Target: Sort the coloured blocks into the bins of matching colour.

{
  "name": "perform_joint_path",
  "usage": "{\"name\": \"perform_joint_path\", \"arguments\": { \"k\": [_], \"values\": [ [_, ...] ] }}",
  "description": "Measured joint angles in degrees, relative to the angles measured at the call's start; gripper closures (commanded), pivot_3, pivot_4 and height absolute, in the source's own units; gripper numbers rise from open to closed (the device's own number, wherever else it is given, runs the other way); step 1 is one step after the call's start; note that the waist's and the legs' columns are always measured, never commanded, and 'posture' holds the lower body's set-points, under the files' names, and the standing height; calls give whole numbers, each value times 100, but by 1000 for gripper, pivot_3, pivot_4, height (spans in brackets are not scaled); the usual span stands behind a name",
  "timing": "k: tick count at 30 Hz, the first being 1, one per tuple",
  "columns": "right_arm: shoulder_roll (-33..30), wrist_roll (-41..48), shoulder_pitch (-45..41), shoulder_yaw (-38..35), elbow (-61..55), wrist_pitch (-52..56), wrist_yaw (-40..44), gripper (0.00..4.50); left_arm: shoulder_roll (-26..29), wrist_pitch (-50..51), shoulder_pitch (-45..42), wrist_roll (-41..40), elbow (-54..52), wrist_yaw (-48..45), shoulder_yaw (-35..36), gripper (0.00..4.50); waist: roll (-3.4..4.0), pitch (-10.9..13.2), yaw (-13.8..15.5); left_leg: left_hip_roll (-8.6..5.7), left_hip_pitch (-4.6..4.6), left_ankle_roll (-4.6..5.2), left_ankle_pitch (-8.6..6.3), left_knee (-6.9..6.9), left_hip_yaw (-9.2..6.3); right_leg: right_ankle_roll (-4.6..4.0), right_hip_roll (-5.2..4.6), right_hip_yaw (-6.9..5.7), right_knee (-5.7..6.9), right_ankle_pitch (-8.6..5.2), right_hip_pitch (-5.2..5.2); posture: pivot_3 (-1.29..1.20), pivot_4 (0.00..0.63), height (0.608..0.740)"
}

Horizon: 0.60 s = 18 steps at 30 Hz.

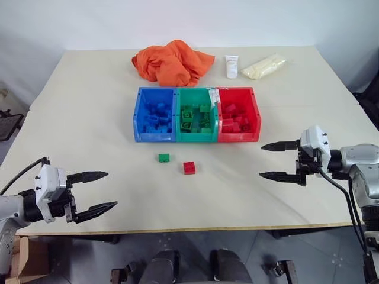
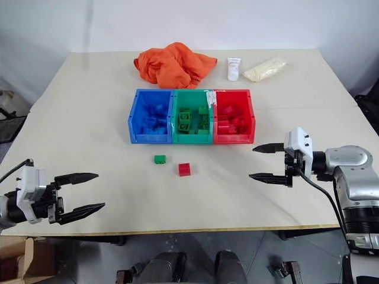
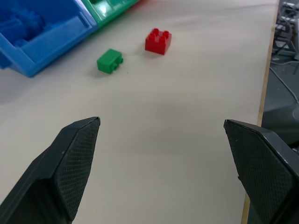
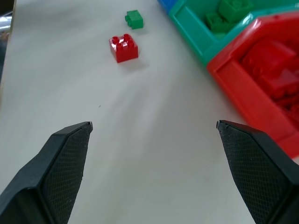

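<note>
My left pincer (image 1: 102, 190) and right pincer (image 1: 271, 160) both hang spread wide and empty above the tabletop (image 1: 89, 118), one at each near corner, well apart from the blocks. A green block (image 1: 163, 157) and a red block (image 1: 189, 167) lie loose just beside each other, near the front of the green bin (image 1: 197, 137). That bin sits between the blue bin (image 1: 155, 138) and the red bin (image 1: 239, 137), each already holding blocks of its own colour.
</note>
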Motion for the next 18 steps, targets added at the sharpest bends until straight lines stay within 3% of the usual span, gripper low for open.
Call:
{"name": "perform_joint_path", "arguments": {
  "k": [4, 8, 18],
  "values": [
    [-2, 2, 10, -3, -11, -1, 18, 44, 0, 169, -98, 14, -230, 88, -194, 0, 0, 0, 17, -1, -1, 0, 0, -3, 0, 0, 0, -1, -4, 0, 0, 0, 150, 740],
    [-21, 18, 91, -24, -134, -2, 43, 44, -22, 323, -843, 353, -371, 272, -1114, 0, 0, 0, 24, -1, 0, 0, 1, -1, 0, 0, 1, -4, -4, 0, 4, 0, 150, 740],
    [-54, 203, 666, -305, -1222, 162, -429, 44, -1339, 180, -3038, 1380, 400, 745, -3079, 0, -1, 0, 18, -2, -4, 0, 1, 15, 6, 2, 6, -13, 40, 1, -8, 0, 150, 740]
  ]
}}
